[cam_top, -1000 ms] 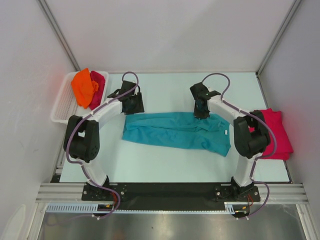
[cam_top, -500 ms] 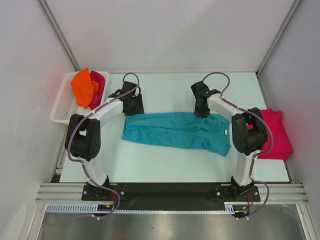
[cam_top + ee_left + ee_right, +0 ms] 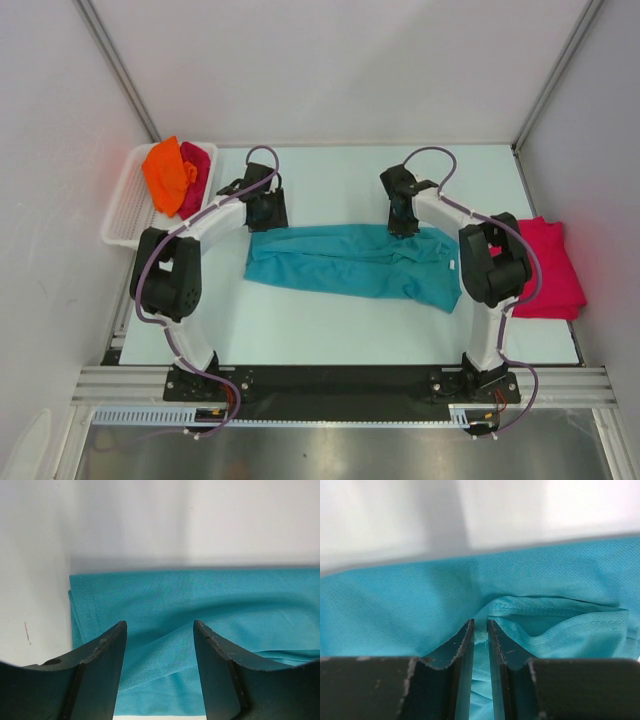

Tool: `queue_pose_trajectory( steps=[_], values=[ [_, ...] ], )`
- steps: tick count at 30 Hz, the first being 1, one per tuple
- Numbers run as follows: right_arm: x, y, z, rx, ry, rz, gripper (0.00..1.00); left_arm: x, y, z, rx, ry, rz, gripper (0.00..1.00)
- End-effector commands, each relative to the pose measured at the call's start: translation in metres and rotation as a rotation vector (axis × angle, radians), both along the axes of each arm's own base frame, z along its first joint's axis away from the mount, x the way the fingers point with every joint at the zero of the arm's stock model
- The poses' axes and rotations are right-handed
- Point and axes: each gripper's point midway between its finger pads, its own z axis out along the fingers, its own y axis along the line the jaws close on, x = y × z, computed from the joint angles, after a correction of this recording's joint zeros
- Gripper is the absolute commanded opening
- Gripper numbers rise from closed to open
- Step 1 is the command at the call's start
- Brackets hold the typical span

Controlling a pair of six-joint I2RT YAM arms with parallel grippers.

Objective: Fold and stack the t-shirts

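Table (image 3: 330, 180) open beyond teal t-shirt (image 3: 340, 262); basket (image 3: 124, 226) walls left, crimson t-shirt (image 3: 560, 265) right.

Crimson t-shirt (image 3: 198, 168) mostly under orange t-shirt (image 3: 163, 172) (in basket (image 3: 120, 226)), teal t-shirt (image 3: 200, 605) cropped, wrist views

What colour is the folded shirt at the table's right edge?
Crimson-pink: the folded cotton t-shirt shows best in the top external view.

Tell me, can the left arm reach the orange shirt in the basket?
Probably yes. The orange t-shirt lies on top in the white basket beside the left arm, uncovered, and that arm's fingers are open.
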Motion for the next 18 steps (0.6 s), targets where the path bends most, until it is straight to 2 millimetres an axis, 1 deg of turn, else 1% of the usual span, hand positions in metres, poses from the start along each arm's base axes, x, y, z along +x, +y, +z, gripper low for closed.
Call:
queue_pose_trajectory(
  steps=[1, 2, 5, 6, 7, 11, 13, 17, 18],
  values=[
    [0.006, -0.001, 0.001, -0.001, -0.020, -0.001, 0.22, 0.013, -0.005, 0.020, -0.006, -0.063, -0.016, 0.61],
    [0.006, -0.002, 0.001, -0.003, -0.017, -0.001, 0.22, 0.012, -0.005, 0.020, -0.006, -0.063, -0.016, 0.61],
    [0.004, -0.001, 0.002, -0.001, -0.021, 0.004, 0.17, 0.011, -0.005, 0.019, -0.005, -0.061, -0.016, 0.61],
    [0.004, -0.002, 0.002, -0.001, -0.022, 0.004, 0.07, 0.011, -0.005, 0.019, -0.006, -0.063, -0.016, 0.61],
    [0.004, -0.001, 0.001, 0.002, -0.022, 0.007, 0.00, 0.011, -0.005, 0.020, -0.005, -0.064, -0.017, 0.61],
    [0.001, 0.002, 0.004, 0.010, -0.037, 0.021, 0.00, 0.010, -0.005, 0.019, -0.007, -0.065, -0.018, 0.61],
    [-0.001, 0.001, 0.010, 0.007, -0.059, 0.022, 0.00, 0.010, -0.005, 0.019, -0.008, -0.065, -0.019, 0.61],
    [-0.002, 0.001, 0.028, -0.006, -0.120, 0.024, 0.00, 0.010, -0.005, 0.020, -0.012, -0.069, -0.019, 0.60],
    [-0.005, 0.006, 0.033, -0.011, -0.133, 0.041, 0.00, 0.010, -0.005, 0.019, -0.012, -0.068, -0.018, 0.61]
  ],
)
